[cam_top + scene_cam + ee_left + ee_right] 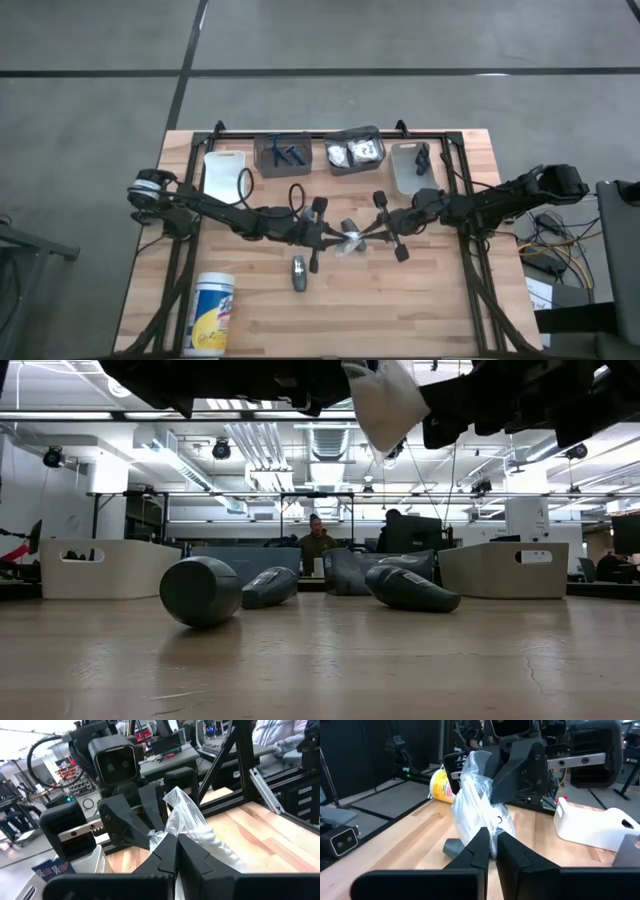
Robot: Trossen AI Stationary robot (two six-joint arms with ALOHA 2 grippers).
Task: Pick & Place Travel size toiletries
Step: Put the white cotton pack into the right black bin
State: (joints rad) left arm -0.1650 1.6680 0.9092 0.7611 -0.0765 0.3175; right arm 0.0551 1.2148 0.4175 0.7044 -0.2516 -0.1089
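Note:
A small clear-and-white packet (352, 242) hangs above the table's middle between my two grippers. My left gripper (336, 241) comes at it from the table's left, my right gripper (367, 234) from the right; both are shut on it. In the low view the packet (385, 400) shows high above the boards. Three dark grey tubes (200, 590) (270, 587) (410, 588) lie on their sides on the table below. One tube (299, 272) lies just in front of the grippers. My left gripper pinches the packet's crumpled clear end (172, 831) between its two fingers, level, from the table's left. The packet is lifted clear of the table and stretches away toward the other gripper. My right gripper pinches the packet's opposite end (487, 822) between its two fingers, level, from the table's right. The clear plastic bunches up above the fingers, clear of the table.
Along the far edge stand a white bin (225, 172), a grey bin with blue sticks (283, 153), a grey bin with white packets (355, 150) and a clear bin (412, 165). A tall white canister (212, 312) lies at the near left.

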